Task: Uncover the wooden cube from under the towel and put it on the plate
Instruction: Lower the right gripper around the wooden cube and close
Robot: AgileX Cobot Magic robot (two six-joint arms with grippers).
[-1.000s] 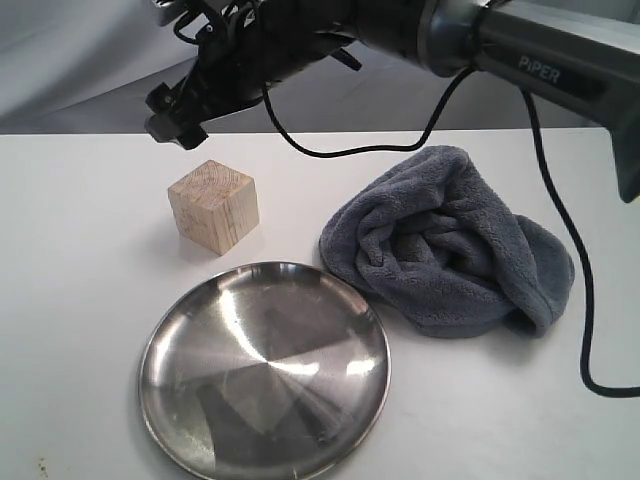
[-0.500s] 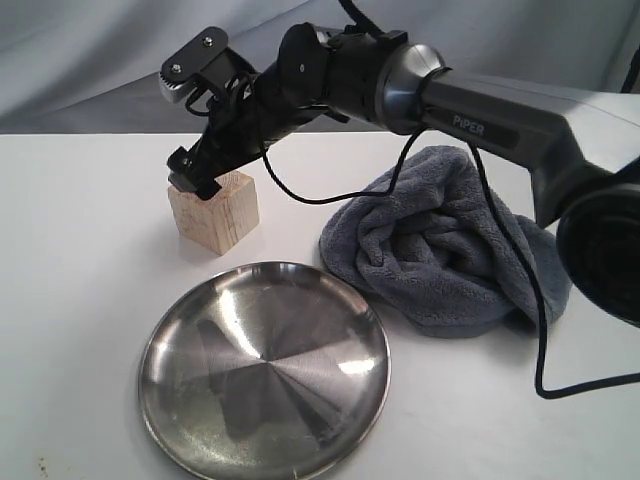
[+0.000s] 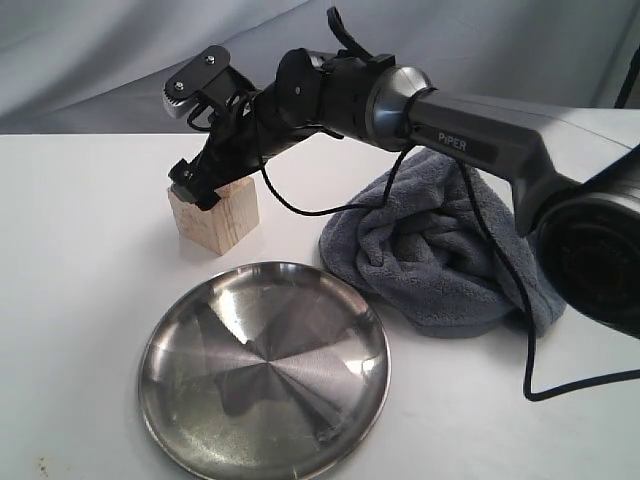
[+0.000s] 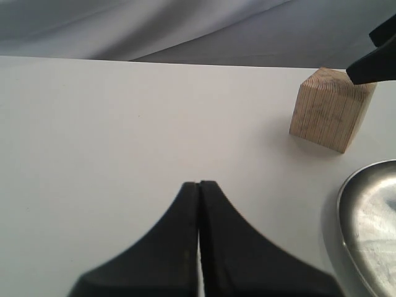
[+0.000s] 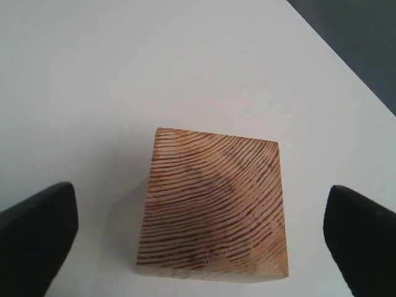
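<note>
Right wrist view: the block (image 5: pixel 213 207) fills the middle, pale tan wood w/ dark curved grain lines across its top face and crisp edges, sitting flat on the white table (image 5: pixel 93 74). My right claw (image 5: pixel 199 232) is spread wide, one dark finger on each side of the block. Bare table shows btwn each finger and the wood, so nothing is gripped.

Ext. view: the block stands upright toward the back left, its top partly hidden by the claw. It sits just behind the far rim of the plate (image 3: pixel 265 370) but apart from it. The plate is round, shiny steel and a bit scuffed, w/ nothing on it. The towel (image 3: pixel 440 250), plush grey-blue, is bunched up right of the block and just beside the plate's rim; can't tell if they touch. The right arm reaches across over the towel, and the claw's tips sit at the block's top, tilted down onto it.

Left wrist view: my left claw (image 4: pixel 199 192) is pinched closed on nothing, over bare table, w/ the block well off from it.
</note>
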